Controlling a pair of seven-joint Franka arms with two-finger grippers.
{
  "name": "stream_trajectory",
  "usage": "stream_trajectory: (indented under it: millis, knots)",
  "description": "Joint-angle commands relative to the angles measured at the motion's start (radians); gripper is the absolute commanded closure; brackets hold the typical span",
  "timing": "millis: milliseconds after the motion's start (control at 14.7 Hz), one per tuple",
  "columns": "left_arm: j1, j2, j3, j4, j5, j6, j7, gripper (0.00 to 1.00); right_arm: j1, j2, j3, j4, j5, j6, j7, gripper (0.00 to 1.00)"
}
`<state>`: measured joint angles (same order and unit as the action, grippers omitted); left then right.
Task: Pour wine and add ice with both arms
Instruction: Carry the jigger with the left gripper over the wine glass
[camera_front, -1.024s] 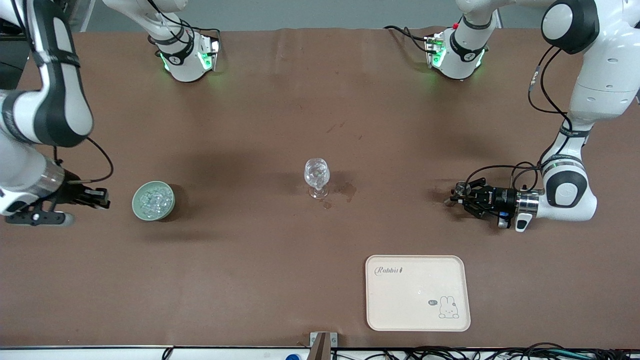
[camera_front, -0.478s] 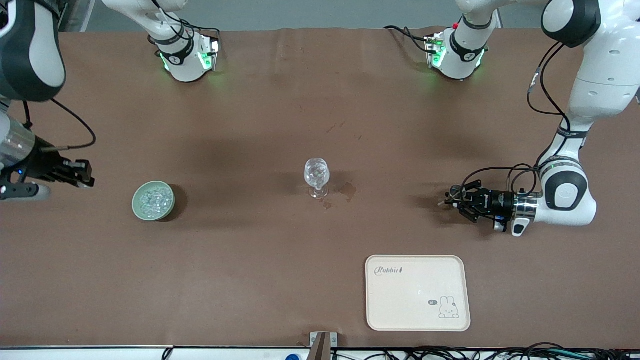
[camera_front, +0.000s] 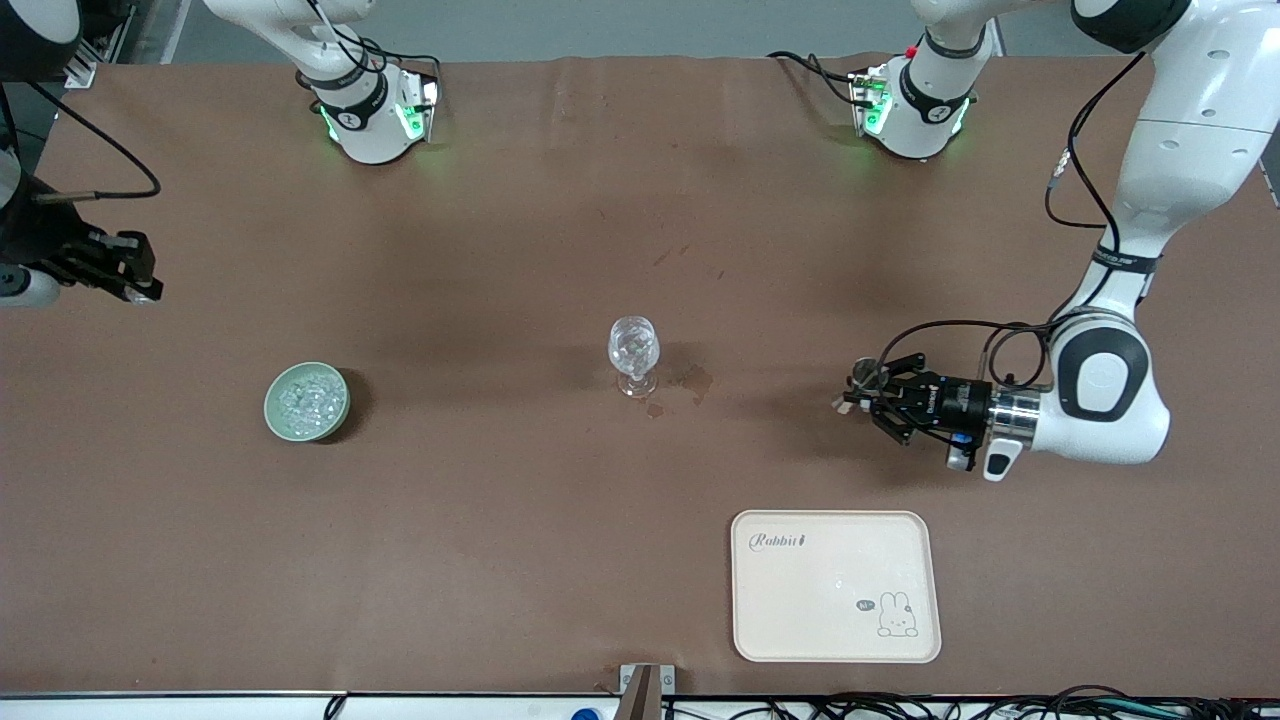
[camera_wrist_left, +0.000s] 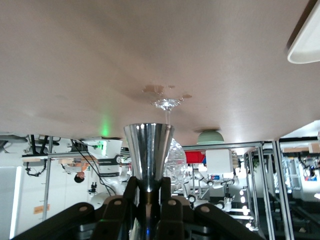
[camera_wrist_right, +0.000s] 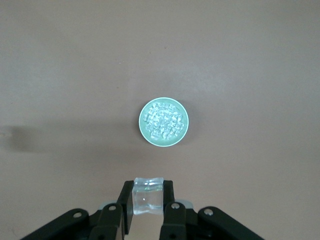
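Note:
A clear stemmed glass (camera_front: 633, 355) stands mid-table, also in the left wrist view (camera_wrist_left: 167, 103); something clear glints in its bowl. Toward the right arm's end sits a green bowl (camera_front: 306, 401) (camera_wrist_right: 163, 121) heaped with ice (camera_wrist_right: 162, 120). My right gripper (camera_front: 135, 280) (camera_wrist_right: 148, 192) hangs high over that end of the table, shut on one ice cube (camera_wrist_right: 148, 196). My left gripper (camera_front: 868, 395) (camera_wrist_left: 149, 187) lies level, low over the table toward the left arm's end, pointing at the glass, shut on the stem of a silver conical cup (camera_wrist_left: 149, 152) (camera_front: 862, 378). Wine is hidden.
A cream tray (camera_front: 835, 585) with a rabbit print lies near the front edge, nearer the camera than the left gripper. Dark wet marks (camera_front: 692, 380) stain the brown table beside the glass foot. Both arm bases (camera_front: 375, 110) stand along the table's edge farthest from the camera.
The right gripper has risen and drawn away from the bowl toward the bases' edge, cube still held. The left gripper has slid toward the glass with the silver cup.

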<state>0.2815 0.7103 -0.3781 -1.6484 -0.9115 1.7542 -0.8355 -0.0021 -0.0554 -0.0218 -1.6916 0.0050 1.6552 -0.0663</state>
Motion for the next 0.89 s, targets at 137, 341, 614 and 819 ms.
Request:
stream_trajectory:
  millis: [137,341,614,819]
  knots:
    - [-0.088,-0.090,-0.041,-0.025,-0.009,0.091,-0.137,1.00,0.004,-0.032,0.000,-0.033,0.012,0.006,-0.007,0.96]
    - [-0.172,-0.127,-0.041,-0.024,-0.006,0.146,-0.236,1.00,0.002,-0.031,0.000,-0.031,0.013,0.008,-0.007,0.96]
    - [-0.278,-0.160,-0.039,-0.028,-0.001,0.240,-0.339,1.00,0.002,-0.029,0.000,-0.030,0.013,0.011,-0.007,0.96]
    - [-0.341,-0.166,-0.036,-0.025,0.051,0.306,-0.440,1.00,0.004,-0.029,0.000,-0.030,0.013,0.011,-0.007,0.96]
